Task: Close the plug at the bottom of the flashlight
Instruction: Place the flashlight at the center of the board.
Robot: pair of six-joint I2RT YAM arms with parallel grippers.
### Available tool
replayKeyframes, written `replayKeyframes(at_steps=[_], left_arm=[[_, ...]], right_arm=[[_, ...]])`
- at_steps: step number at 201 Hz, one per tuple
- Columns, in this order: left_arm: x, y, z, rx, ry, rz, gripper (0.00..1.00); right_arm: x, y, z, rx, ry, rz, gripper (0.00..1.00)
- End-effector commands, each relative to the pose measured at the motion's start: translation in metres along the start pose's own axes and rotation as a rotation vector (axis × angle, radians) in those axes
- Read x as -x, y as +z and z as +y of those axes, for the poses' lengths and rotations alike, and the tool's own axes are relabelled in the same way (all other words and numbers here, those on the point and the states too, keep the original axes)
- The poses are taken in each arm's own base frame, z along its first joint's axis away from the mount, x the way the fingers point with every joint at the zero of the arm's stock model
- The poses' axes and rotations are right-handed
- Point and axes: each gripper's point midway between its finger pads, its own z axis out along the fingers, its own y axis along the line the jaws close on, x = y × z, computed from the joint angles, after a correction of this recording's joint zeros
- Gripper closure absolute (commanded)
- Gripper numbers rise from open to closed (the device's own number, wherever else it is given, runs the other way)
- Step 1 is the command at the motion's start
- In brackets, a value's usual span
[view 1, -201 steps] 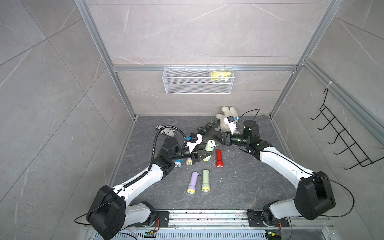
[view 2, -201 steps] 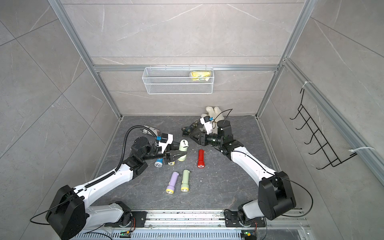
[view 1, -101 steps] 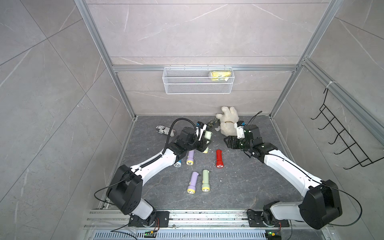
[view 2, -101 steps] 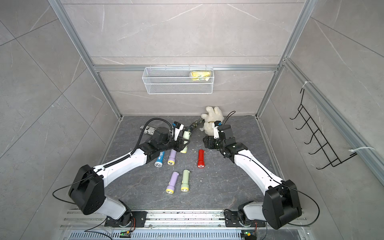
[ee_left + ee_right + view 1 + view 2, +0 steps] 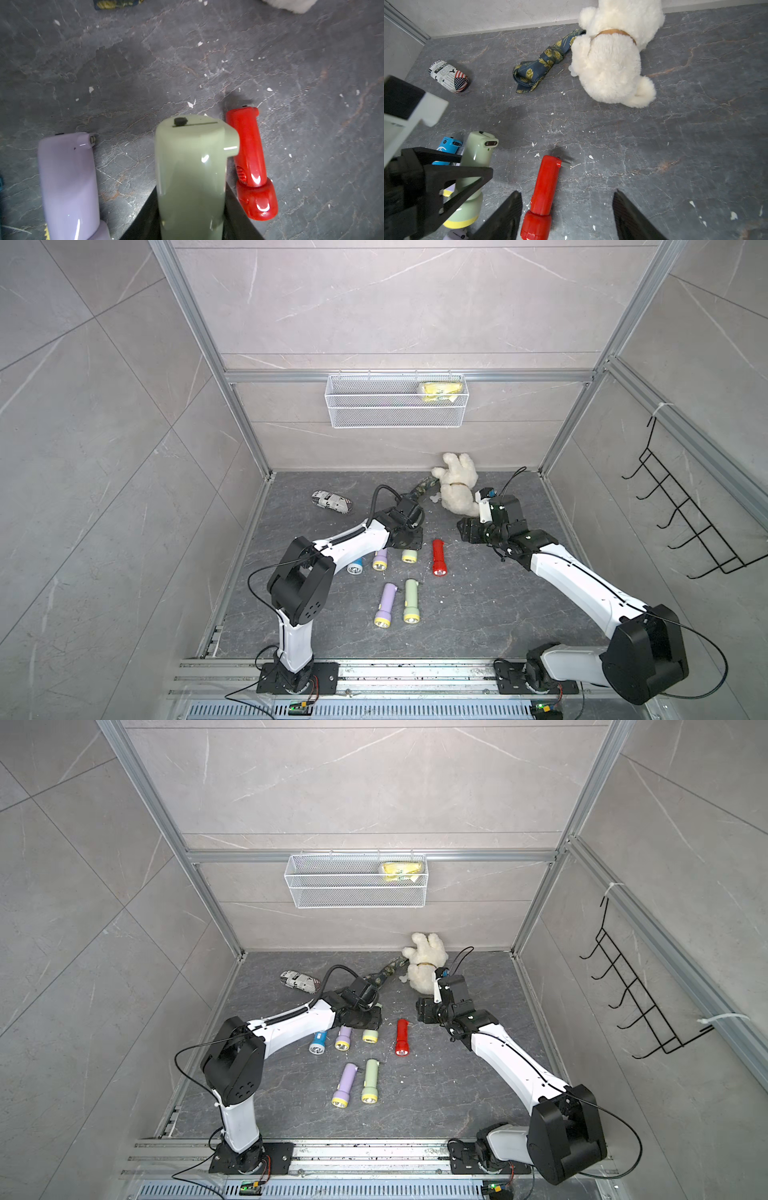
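Near the middle of the dark stone floor (image 5: 478, 605), the left gripper (image 5: 475, 168) is clamped around the barrel of a pale green flashlight (image 5: 189, 166). Its tail end points toward the back edge, between a purple flashlight (image 5: 66, 176) and a red flashlight (image 5: 546, 185). The right gripper (image 5: 566, 194) hangs empty with jaws spread wide, near the red one and not touching it. A metal prong (image 5: 565, 164) sticks out of the red tail, so that plug likely needs folding next. The green one's plug looks flush, though its small slot is hard to read. A good approach is to set the green flashlight down clear of its neighbours, then pin the red body and press the prong into its recess. Open room lies toward the floor's right edge, while a plush toy (image 5: 612, 62) crowds the back edge.
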Motion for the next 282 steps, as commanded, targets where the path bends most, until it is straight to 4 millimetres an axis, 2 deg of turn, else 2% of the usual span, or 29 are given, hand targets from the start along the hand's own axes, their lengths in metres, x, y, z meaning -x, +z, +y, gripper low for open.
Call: replayKeyframes(at_steps=[1, 38, 72, 82, 98, 104, 112, 117, 136, 151, 169, 207, 255, 282], left_arm=[[-0.006, 0.009, 0.004, 0.045, -0.03, 0.058, 1.0], [-0.01, 0.03, -0.001, 0.04, -0.038, 0.121, 1.0], [-0.013, 0.037, 0.001, 0.047, -0.048, 0.14, 1.0], [-0.014, 0.039, 0.002, 0.058, -0.047, 0.146, 0.94], [-0.017, 0.04, 0.006, 0.077, -0.043, 0.165, 0.91], [-0.017, 0.041, 0.006, 0.078, -0.039, 0.168, 0.86], [-0.018, 0.042, 0.006, 0.081, -0.034, 0.174, 0.73], [-0.018, 0.042, 0.007, 0.083, -0.033, 0.177, 0.69], [-0.018, 0.042, 0.007, 0.085, -0.024, 0.18, 0.61], [-0.016, 0.04, 0.007, 0.091, -0.02, 0.176, 0.59], [-0.012, 0.035, 0.007, 0.098, -0.012, 0.164, 0.41], [-0.003, 0.025, 0.003, 0.1, -0.003, 0.152, 0.35], [0.014, 0.005, -0.03, 0.037, 0.006, 0.105, 0.35], [0.014, 0.003, -0.054, 0.005, 0.016, 0.099, 0.35]], right_arm=[[0.004, -0.008, 0.001, 0.015, 0.006, -0.037, 0.28], [0.007, -0.015, 0.004, 0.039, 0.013, -0.053, 0.28], [0.007, -0.018, 0.003, 0.038, 0.015, -0.066, 0.29], [0.008, -0.019, 0.003, 0.038, 0.016, -0.069, 0.29], [0.008, -0.02, 0.003, 0.04, 0.018, -0.07, 0.29], [0.009, -0.021, 0.004, 0.043, 0.018, -0.073, 0.29], [0.009, -0.022, 0.004, 0.044, 0.018, -0.075, 0.29], [0.009, -0.023, 0.004, 0.045, 0.018, -0.078, 0.29], [0.009, -0.025, 0.004, 0.048, 0.019, -0.082, 0.29], [0.009, -0.026, 0.005, 0.051, 0.019, -0.084, 0.29], [0.009, -0.028, 0.005, 0.056, 0.019, -0.088, 0.3], [0.007, -0.031, 0.004, 0.053, 0.019, -0.094, 0.31], [0.006, -0.036, -0.008, 0.0, 0.028, -0.118, 0.29], [0.006, -0.038, -0.016, -0.034, 0.035, -0.129, 0.25]])
